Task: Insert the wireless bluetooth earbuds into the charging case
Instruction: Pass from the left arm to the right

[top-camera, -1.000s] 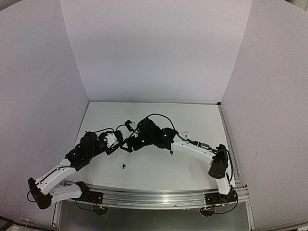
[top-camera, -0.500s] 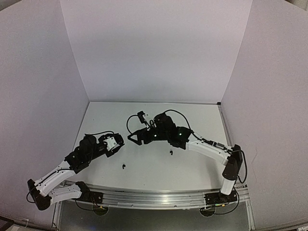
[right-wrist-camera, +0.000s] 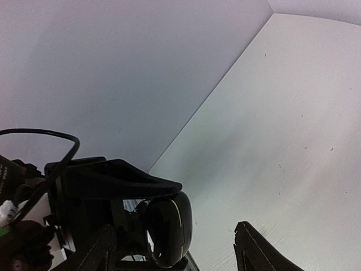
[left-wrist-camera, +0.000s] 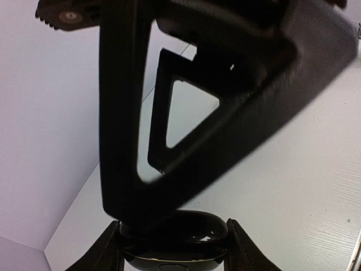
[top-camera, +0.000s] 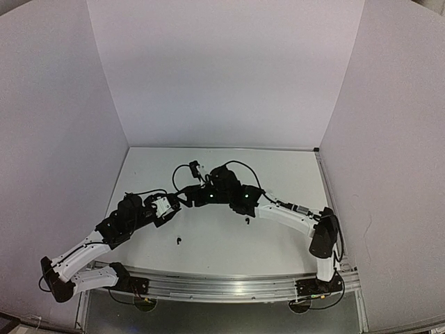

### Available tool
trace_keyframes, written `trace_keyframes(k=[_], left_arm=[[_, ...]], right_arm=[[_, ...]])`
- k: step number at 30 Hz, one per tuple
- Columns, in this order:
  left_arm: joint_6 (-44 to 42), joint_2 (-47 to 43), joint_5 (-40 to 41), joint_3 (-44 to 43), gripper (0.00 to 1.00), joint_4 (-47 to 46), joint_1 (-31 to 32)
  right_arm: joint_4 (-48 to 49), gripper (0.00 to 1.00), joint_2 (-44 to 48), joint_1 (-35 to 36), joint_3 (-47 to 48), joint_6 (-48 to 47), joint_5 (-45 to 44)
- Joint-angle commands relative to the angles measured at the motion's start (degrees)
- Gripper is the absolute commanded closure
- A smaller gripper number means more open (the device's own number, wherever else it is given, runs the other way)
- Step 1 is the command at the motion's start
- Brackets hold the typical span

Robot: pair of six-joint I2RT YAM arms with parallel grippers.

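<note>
Nearest, at the lower middle of the top view, one black bud (top-camera: 179, 241) lies loose on the table (top-camera: 278, 174). A second bud (top-camera: 245, 221) sits further right, just beside the right arm (top-camera: 285, 217). Beyond them, left of centre, the left gripper (left-wrist-camera: 174, 253) is clamped on a black case (left-wrist-camera: 175, 234), apparently to steady it for the other arm. The right gripper (right-wrist-camera: 176, 251), fingers spread wide and carrying nothing, brackets the case, probably to open it, since it looks closed.

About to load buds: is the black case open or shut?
Looks shut: black case in the left claw shows only a thin seam line.
</note>
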State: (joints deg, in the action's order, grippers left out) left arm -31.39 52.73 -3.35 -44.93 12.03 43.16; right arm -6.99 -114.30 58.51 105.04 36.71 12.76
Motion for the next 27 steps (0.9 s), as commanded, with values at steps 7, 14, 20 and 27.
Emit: trace_keyframes(k=[7,14,20,27], left_arm=[[0.3,1.6,2.4,-1.9,1.00,-3.9,0.3],[-1.8,2.6,1.9,-1.7,1.00,-5.2,0.3],[-1.8,2.5,2.5,-1.7,1.00,-5.1,0.3],[0.2,2.4,-1.3,-2.1,0.64,-0.9,0.3]], right_arm=[[-0.3,0.36,-6.3,0.4,5.1,2.8,3.0],[-0.6,0.61,-9.7,0.5,8.2,2.8,4.0],[-0.8,0.97,-9.7,0.5,8.1,2.5,3.8],[-0.9,1.00,-5.7,-0.5,4.3,0.3,4.5]])
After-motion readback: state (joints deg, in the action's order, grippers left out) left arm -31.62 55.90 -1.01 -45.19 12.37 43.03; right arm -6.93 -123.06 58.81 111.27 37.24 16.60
